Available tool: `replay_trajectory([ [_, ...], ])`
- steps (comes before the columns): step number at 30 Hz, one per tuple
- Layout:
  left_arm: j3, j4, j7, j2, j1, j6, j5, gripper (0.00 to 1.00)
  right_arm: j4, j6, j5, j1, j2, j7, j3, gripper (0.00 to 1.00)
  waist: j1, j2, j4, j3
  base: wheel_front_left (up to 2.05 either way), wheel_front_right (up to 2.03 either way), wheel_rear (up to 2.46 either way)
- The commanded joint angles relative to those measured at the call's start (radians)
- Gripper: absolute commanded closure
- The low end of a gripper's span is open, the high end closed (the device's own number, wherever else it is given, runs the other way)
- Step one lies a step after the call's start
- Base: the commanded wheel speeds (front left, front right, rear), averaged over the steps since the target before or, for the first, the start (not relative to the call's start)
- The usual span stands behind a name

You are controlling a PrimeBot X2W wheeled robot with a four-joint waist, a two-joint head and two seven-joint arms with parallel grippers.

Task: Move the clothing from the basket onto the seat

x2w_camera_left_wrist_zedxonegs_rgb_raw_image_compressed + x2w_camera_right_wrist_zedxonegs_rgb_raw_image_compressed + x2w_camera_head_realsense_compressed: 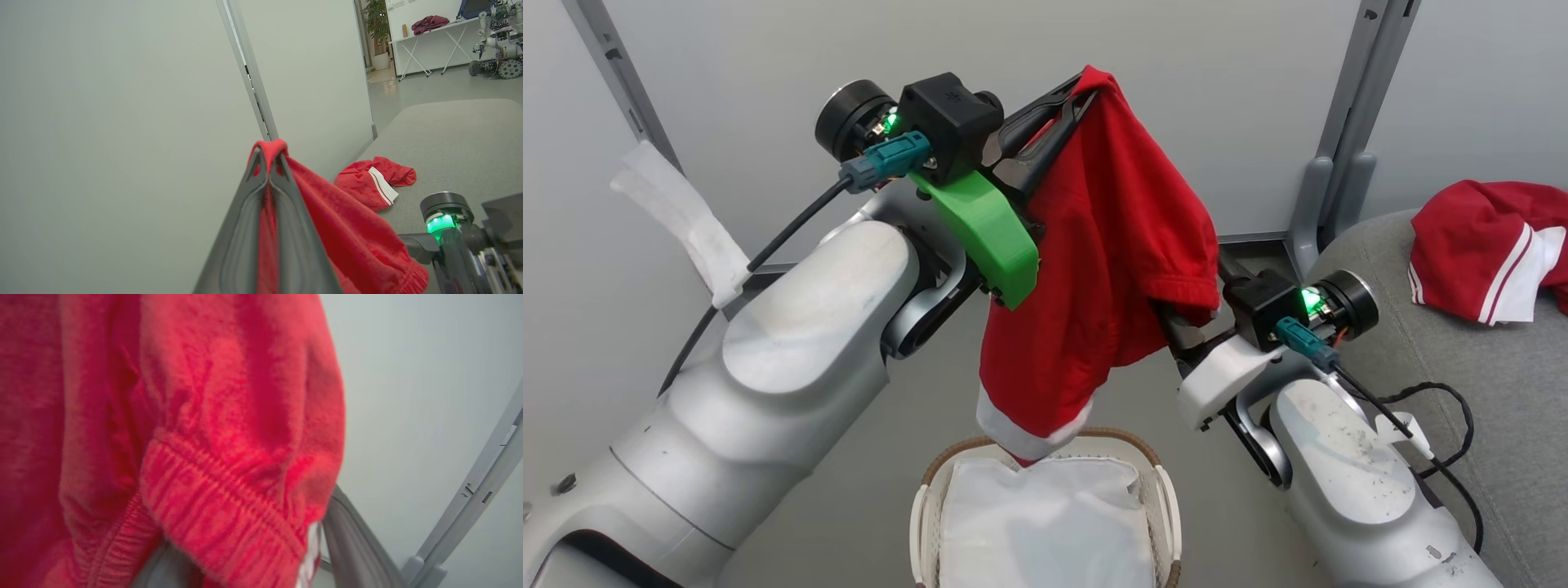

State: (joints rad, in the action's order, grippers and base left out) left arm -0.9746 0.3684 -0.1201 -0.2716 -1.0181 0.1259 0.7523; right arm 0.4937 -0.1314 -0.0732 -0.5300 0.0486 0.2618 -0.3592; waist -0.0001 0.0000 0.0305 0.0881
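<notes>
Head view puts the left gripper (1082,86) up at twelve o'clock, clenched on a fold of the red shorts (1111,245). The shorts hang straight down, their white-trimmed hem dangling at the mouth of the basket (1137,443) at six o'clock. At four o'clock of the shorts the right gripper (249,531) has its fingers (355,547) spread apart with the elastic waistband lying between them, while another red garment (1478,245) with white stripes lies on the grey seat (1486,384) at three o'clock.
</notes>
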Motion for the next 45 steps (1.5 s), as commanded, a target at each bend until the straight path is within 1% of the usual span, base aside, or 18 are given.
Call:
replay_trajectory([
  [1, 0.003, 0.000, -0.003, -0.016, 0.022, -0.010, 0.013, 1.00, -0.005, 0.001, -0.008, -0.011, 0.004, 0.005, -0.010, 1.00, 0.0001, 0.0000, -0.001, 0.000, 0.00, 0.00, 0.00],
  [7, 0.015, 0.022, -0.014, -0.044, 0.076, -0.035, 0.035, 1.00, -0.013, 0.001, -0.008, -0.023, 0.014, 0.005, -0.029, 1.00, 0.0001, 0.0000, -0.013, -0.008, 0.00, 0.00, 0.00],
  [8, 0.017, 0.029, -0.015, -0.048, 0.087, -0.039, 0.039, 0.89, -0.014, 0.001, -0.007, -0.026, 0.017, 0.005, -0.031, 1.00, 0.0001, 0.0000, -0.016, -0.011, 0.00, 0.00, 0.00],
  [9, 0.019, 0.039, -0.021, -0.051, 0.099, -0.042, 0.041, 0.61, -0.017, 0.001, -0.006, -0.031, 0.020, 0.005, -0.031, 1.00, 0.0001, 0.0000, -0.020, -0.013, 0.00, 0.00, 0.00],
  [10, 0.020, 0.046, -0.025, -0.053, 0.110, -0.047, 0.045, 0.22, -0.018, 0.001, -0.005, -0.036, 0.024, 0.005, -0.032, 1.00, 0.0001, 0.0000, -0.023, -0.016, 0.00, 0.00, 0.00],
  [11, 0.019, 0.054, -0.029, -0.053, 0.125, -0.049, 0.049, 0.00, -0.019, 0.001, -0.005, -0.041, 0.030, 0.005, -0.033, 1.00, 0.0001, 0.0000, -0.028, -0.019, 0.00, 0.00, 0.00],
  [17, 0.011, 0.084, -0.070, -0.035, 0.200, -0.058, 0.070, 0.00, -0.014, 0.001, 0.003, -0.066, 0.081, 0.005, -0.019, 1.00, 0.0001, 0.0000, -0.055, -0.038, 0.00, 0.00, 0.00],
  [23, -0.003, 0.082, -0.119, -0.013, 0.280, -0.068, 0.055, 0.00, -0.025, 0.001, 0.011, -0.084, 0.151, 0.005, 0.016, 1.00, 0.0001, 0.0000, -0.110, -0.061, 0.00, 0.00, 0.00],
  [27, -0.010, 0.069, -0.134, -0.004, 0.317, -0.076, 0.030, 0.00, -0.056, 0.001, 0.015, -0.055, 0.200, -0.005, 0.062, 1.00, 0.0001, 0.0000, -0.162, -0.075, 0.00, 0.00, 0.00],
  [33, -0.025, 0.047, -0.142, 0.001, 0.355, -0.081, -0.005, 0.00, -0.140, 0.001, 0.027, -0.002, 0.256, -0.037, 0.144, 1.00, 0.0001, 0.0000, -0.269, -0.102, 0.00, 0.00, 0.00],
  [37, -0.044, 0.043, -0.143, -0.002, 0.368, -0.079, -0.029, 0.00, -0.215, 0.001, 0.029, 0.024, 0.271, -0.065, 0.185, 1.00, 0.0001, 0.0000, -0.352, -0.138, 0.00, 0.00, 0.00],
  [42, -0.064, 0.042, -0.139, -0.002, 0.367, -0.073, -0.042, 0.00, -0.297, 0.001, 0.034, 0.049, 0.260, -0.087, 0.223, 1.00, 0.0001, 0.0000, -0.447, -0.192, 0.00, 0.00, 0.00],
  [45, -0.074, 0.041, -0.134, -0.002, 0.362, -0.072, -0.048, 0.00, -0.328, 0.001, 0.038, 0.060, 0.251, -0.095, 0.238, 1.00, 0.0001, 0.0000, -0.486, -0.220, 0.00, 0.00, 0.00],
])
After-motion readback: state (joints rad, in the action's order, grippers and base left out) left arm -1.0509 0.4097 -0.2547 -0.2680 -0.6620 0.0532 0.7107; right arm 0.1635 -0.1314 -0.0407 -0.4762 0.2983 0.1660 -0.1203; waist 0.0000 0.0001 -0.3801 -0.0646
